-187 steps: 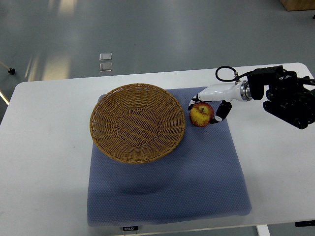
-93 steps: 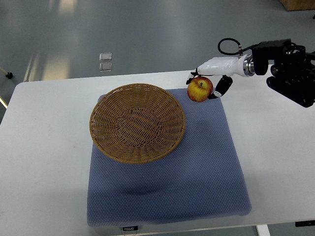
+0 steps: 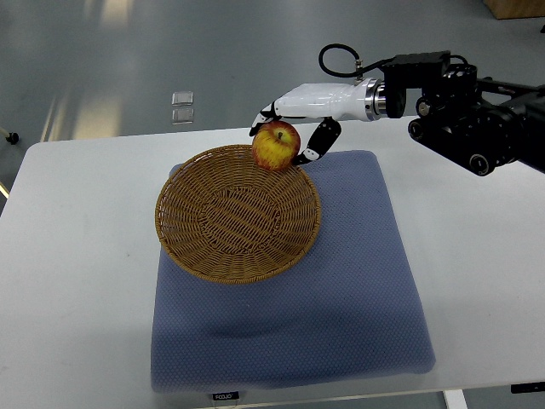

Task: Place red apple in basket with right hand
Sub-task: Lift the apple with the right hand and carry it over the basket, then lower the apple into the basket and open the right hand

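Basket (image 3: 238,213) first, at the left — woven wicker, round and shallow, sitting on the left part of the blue mat (image 3: 341,298), which in turn lies on the white table (image 3: 77,281). Nothing lies inside the basket's bowl.

Right of the basket's middle, over its far right rim, is the red apple (image 3: 276,146), red with a yellow patch and its stem up. I hold it in my right hand (image 3: 294,128): the white fingers are curled around it from above and from the right, with dark fingertips (image 3: 312,152) showing against the apple's right side and others at its upper left. The apple is lifted clear of the mat and appears raised above the basket's rim rather than resting on it — whether it touches the wicker I cannot tell from this angle.

Further right of the basket, my forearm runs back to the picture's right edge, white at the wrist, then black housing with a looped cable above it.
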### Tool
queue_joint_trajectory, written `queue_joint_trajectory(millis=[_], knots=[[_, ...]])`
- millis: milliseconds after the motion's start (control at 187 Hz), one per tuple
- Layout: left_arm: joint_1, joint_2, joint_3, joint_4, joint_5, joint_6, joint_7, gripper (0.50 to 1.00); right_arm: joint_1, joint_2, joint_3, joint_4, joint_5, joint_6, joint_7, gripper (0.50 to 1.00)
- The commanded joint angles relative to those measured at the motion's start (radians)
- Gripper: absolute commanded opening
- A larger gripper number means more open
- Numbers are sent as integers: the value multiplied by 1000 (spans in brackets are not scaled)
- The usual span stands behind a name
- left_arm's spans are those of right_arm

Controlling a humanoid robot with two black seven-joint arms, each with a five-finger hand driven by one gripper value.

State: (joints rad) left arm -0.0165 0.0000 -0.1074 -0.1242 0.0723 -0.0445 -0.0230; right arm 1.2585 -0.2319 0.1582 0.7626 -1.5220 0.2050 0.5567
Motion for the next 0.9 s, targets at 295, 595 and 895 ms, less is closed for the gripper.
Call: queue_joint_trajectory(millis=[295, 595, 895], knots=[[0, 0, 0, 0, 1, 0, 0, 1000, -56, 94, 7, 6, -4, 1, -4, 772], [0, 0, 0, 0, 1, 0, 0, 1000, -90, 117, -3, 3, -15, -15, -15, 774], [0, 0, 0, 0, 0, 0, 0, 1000, -88, 120, 0, -2, -14, -24, -32, 831]])
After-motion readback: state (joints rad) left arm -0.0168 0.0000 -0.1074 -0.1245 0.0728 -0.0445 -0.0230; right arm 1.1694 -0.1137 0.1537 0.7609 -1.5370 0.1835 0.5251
